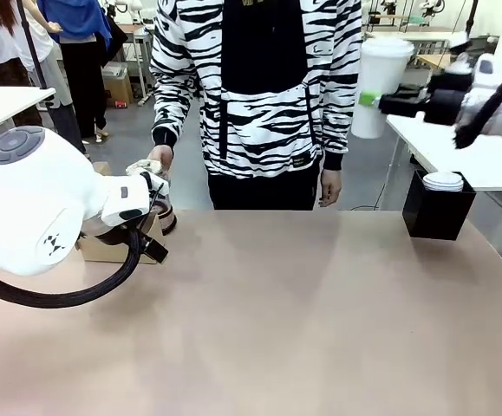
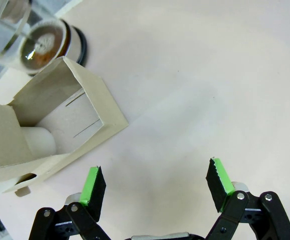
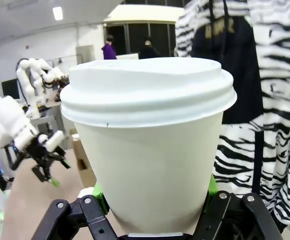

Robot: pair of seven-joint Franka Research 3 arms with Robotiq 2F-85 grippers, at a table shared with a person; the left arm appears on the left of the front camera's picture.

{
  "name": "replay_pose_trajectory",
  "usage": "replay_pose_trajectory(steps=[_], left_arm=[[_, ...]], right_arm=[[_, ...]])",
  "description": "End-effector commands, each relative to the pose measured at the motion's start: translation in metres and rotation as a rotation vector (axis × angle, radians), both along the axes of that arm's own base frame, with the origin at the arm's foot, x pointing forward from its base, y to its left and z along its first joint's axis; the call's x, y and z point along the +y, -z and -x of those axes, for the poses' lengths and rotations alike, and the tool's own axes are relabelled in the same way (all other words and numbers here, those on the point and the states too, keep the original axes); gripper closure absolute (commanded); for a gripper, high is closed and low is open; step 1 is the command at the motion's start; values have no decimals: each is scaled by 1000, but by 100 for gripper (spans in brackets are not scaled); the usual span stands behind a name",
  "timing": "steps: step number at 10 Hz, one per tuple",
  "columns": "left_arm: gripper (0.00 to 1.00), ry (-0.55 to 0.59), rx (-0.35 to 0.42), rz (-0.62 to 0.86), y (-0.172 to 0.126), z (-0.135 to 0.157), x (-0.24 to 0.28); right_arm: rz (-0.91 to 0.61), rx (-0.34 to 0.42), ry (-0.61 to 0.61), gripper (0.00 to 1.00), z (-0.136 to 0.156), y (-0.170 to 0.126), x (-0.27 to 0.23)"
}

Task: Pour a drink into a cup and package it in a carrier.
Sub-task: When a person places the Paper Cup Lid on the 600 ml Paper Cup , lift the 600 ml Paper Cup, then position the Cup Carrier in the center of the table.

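Holding the lidded cup [image 3: 150,150] pinched in the right tool [image 3: 156,192], raised at two o'clock in front view, off the desk [image 2: 210,75]. Pouring and lidding look done. The left tool [image 2: 157,182] is spread, empty, with the carrier [image 2: 69,95] at its ten o'clock. Remaining: cup into carrier.

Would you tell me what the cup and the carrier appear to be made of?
The cup looks like matte white paper, with a smooth, probably plastic lid. The carrier looks like plain brown cardboard: dull, with cut edges and folds.
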State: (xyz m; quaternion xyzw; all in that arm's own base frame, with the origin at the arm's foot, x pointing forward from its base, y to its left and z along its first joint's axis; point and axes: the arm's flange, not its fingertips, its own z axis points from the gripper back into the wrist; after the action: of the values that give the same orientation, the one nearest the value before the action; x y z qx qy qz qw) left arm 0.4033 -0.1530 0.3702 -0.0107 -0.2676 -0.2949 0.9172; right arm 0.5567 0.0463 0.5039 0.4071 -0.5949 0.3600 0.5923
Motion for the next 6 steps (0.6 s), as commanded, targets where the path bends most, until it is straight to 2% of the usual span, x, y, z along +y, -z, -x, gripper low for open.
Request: replay_pose_trajectory(steps=[1, 2, 3, 4, 6], left_arm=[[0, -1, 1, 3, 0, 0, 1], [0, -1, 1, 3, 0, 0, 1], [0, -1, 1, 3, 0, 0, 1], [0, -1, 1, 3, 0, 0, 1], [0, -1, 1, 3, 0, 0, 1]], right_arm=[[-6, 21, -32, 20, 39, -26, -5], [-15, 20, -41, 20, 48, -33, -7], [-59, 3, -120, 20, 46, -24, -10], [-3, -11, -17, 20, 38, -33, -6], [-3, -11, -17, 20, 38, -33, -6]])
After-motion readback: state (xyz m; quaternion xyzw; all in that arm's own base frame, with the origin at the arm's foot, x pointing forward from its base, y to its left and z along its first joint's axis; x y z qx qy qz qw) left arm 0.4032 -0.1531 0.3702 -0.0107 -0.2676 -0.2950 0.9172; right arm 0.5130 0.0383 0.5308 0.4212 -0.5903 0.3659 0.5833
